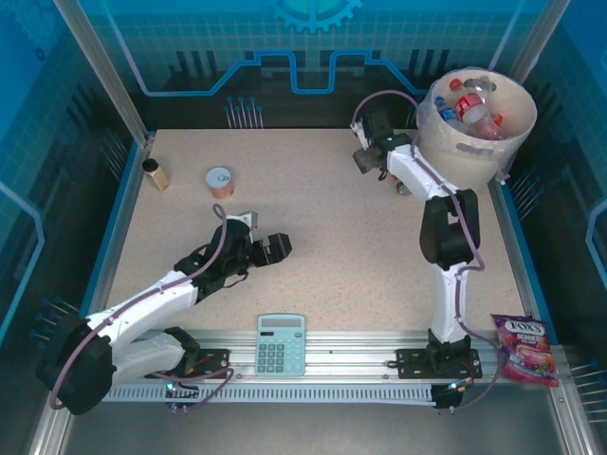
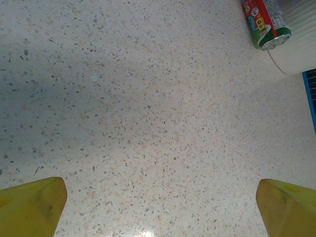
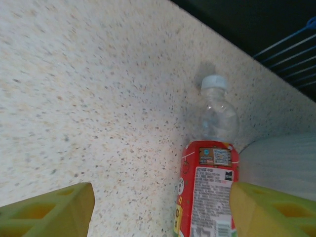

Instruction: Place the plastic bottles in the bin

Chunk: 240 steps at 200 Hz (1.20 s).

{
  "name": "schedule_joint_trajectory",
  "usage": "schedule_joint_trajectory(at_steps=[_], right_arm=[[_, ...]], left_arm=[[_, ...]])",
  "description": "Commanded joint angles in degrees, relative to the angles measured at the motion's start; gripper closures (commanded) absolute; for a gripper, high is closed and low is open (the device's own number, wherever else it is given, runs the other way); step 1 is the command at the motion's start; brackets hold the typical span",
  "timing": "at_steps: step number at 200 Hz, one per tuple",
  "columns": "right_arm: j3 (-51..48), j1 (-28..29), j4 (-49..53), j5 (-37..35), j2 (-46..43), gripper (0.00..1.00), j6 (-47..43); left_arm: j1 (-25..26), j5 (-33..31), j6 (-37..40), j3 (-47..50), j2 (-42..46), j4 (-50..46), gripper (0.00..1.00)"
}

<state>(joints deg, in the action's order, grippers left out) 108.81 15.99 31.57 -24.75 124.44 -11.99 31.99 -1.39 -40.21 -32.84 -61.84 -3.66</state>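
Note:
The cream bin stands at the far right corner with several plastic bottles inside it. One more plastic bottle, red-labelled with a white cap, lies on the table against the bin's wall. My right gripper is open above it, and the bottle lies close to the right finger. From above, the right gripper is just left of the bin. My left gripper rests open over bare table at mid-left. The left wrist view has the bottle's base far ahead, with its own jaws spread wide and empty.
A small brown jar and a round tin can stand at the far left. A calculator lies on the near rail and a candy bag at the near right. A blue raised border runs along the table's right edge.

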Motion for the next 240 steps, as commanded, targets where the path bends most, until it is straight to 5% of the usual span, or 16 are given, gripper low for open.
schedule_joint_trajectory(at_steps=[1, 54, 160, 240], right_arm=[[4.47, -0.77, -2.78, -6.23, 3.83, 0.23, -0.13], [9.01, -3.67, 1.57, -6.77, 8.54, 0.03, 1.98], [11.25, -5.54, 12.82, 5.17, 14.08, 0.07, 5.69], [-2.74, -3.50, 6.79, 6.90, 3.20, 0.08, 10.37]], left_arm=[[-0.48, -1.26, 0.57, 0.41, 1.68, -2.09, 0.01], [-0.46, -2.01, 0.67, 1.20, 3.13, -2.80, 0.01], [-0.46, -1.24, 0.22, 1.20, 1.54, -1.19, 0.01], [-0.48, -1.33, -0.05, 1.51, 1.37, -0.89, 0.01]])
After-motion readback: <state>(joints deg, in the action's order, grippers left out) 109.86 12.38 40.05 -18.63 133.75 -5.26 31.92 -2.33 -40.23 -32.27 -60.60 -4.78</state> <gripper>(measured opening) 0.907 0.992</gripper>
